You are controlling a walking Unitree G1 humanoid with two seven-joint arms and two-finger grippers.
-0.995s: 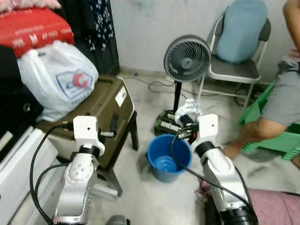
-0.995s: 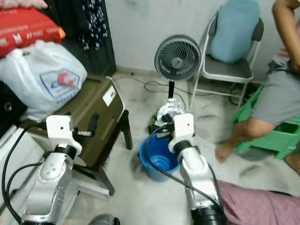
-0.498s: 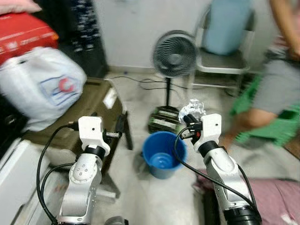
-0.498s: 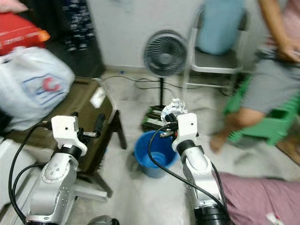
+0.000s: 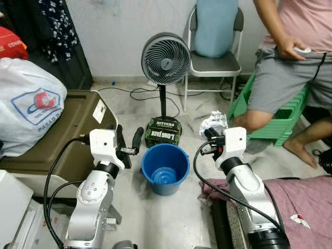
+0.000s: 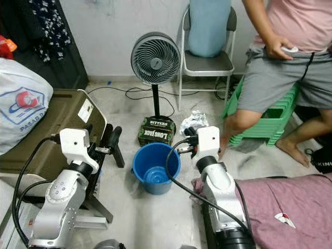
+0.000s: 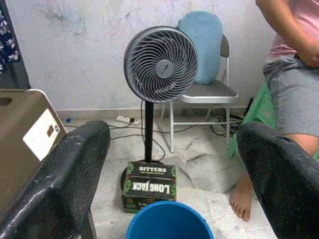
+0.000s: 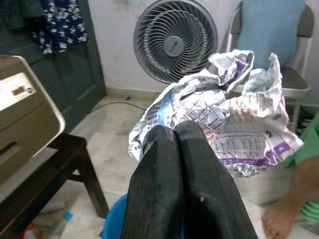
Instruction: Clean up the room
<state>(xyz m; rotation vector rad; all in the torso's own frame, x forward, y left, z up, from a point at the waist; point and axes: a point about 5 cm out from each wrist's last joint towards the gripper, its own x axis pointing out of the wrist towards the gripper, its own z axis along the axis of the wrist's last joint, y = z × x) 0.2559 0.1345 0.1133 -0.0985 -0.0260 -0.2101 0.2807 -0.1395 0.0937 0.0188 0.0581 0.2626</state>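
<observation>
A blue bucket [image 5: 165, 167] stands on the floor between my two arms. My right gripper [image 5: 209, 134] is shut on a crumpled printed paper wrapper [image 5: 213, 123], held in the air just right of the bucket and above its rim height. In the right wrist view the wrapper [image 8: 224, 119] bulges out past the closed fingertips [image 8: 164, 144], with the bucket's rim [image 8: 112, 224] showing below. My left gripper [image 5: 129, 139] is open and holds nothing, just left of the bucket; in the left wrist view its fingers [image 7: 65, 174] frame the bucket [image 7: 169, 221].
Behind the bucket are a Long Jack box [image 5: 162, 132] and a standing fan [image 5: 166, 52], then a folding chair [image 5: 212, 62]. A person [image 5: 290, 67] sits on green stools [image 5: 280, 122] at right. An olive case [image 5: 67, 124] with a white bag [image 5: 26, 104] stands left. Pink cloth [image 5: 290, 197] lies front right.
The camera has swung to the right, bringing the person and stools further into view. My right gripper still holds the wrapper beside the bucket; the left gripper stays open.
</observation>
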